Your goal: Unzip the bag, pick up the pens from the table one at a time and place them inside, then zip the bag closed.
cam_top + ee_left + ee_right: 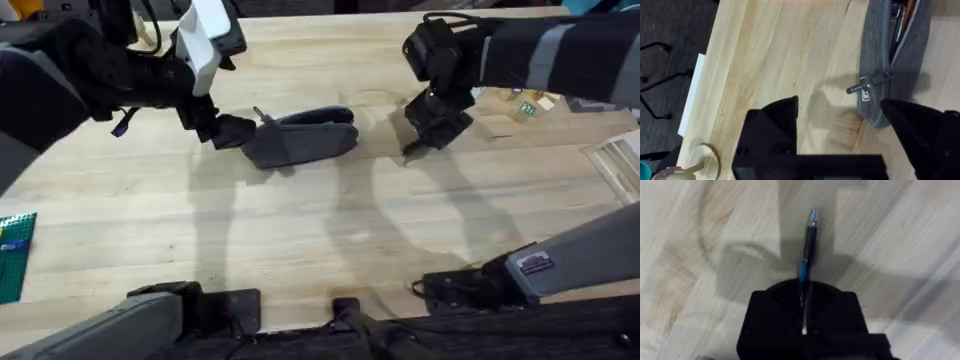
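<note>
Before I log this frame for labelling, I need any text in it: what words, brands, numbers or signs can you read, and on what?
None can be read.
Right arm: a small label with marks, too blurred to read.
Green sheet at the table's left edge: blue and white print, too small to read.
Small boxes at the far right: green marks, unreadable.
Bag, its zipper pull and the pen: no lettering visible.

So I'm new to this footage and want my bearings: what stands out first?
The grey bag lies mid-table, zipper partly open, its pull tab sticking out toward the left gripper, which is open at the bag's end. To the bag's right, the right gripper is shut on a pen above the table.
</note>
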You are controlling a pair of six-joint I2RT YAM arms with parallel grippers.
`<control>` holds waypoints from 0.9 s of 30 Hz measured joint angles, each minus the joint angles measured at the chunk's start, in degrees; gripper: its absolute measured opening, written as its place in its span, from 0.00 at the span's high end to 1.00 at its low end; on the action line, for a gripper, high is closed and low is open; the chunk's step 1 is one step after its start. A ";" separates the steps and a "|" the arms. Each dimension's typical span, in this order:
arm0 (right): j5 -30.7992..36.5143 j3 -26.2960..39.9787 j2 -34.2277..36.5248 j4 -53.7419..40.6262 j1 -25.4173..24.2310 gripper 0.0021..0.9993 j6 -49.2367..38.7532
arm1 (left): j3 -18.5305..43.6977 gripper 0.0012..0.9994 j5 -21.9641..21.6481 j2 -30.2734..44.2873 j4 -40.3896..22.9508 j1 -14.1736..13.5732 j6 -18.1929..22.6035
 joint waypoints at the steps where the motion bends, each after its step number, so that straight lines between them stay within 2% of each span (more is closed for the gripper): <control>1: 0.02 0.00 -0.05 0.00 -0.01 0.96 -0.02 | 0.00 0.01 0.00 0.00 0.00 0.00 0.00; 7: -0.24 0.02 -1.80 0.94 -0.10 0.97 -4.24 | 0.00 0.01 0.00 0.00 0.02 0.00 0.00; 16: 0.71 5.63 -13.28 3.17 -0.08 0.97 -20.59 | 0.00 0.01 0.00 0.00 0.00 0.00 0.00; 21: 0.49 6.62 -18.89 5.58 -0.05 0.97 -30.23 | 0.00 0.01 0.00 0.00 0.00 0.00 0.00; 27: -5.10 6.62 -23.92 8.92 -0.03 0.97 -41.93 | 0.00 0.01 0.00 0.00 0.00 0.00 0.02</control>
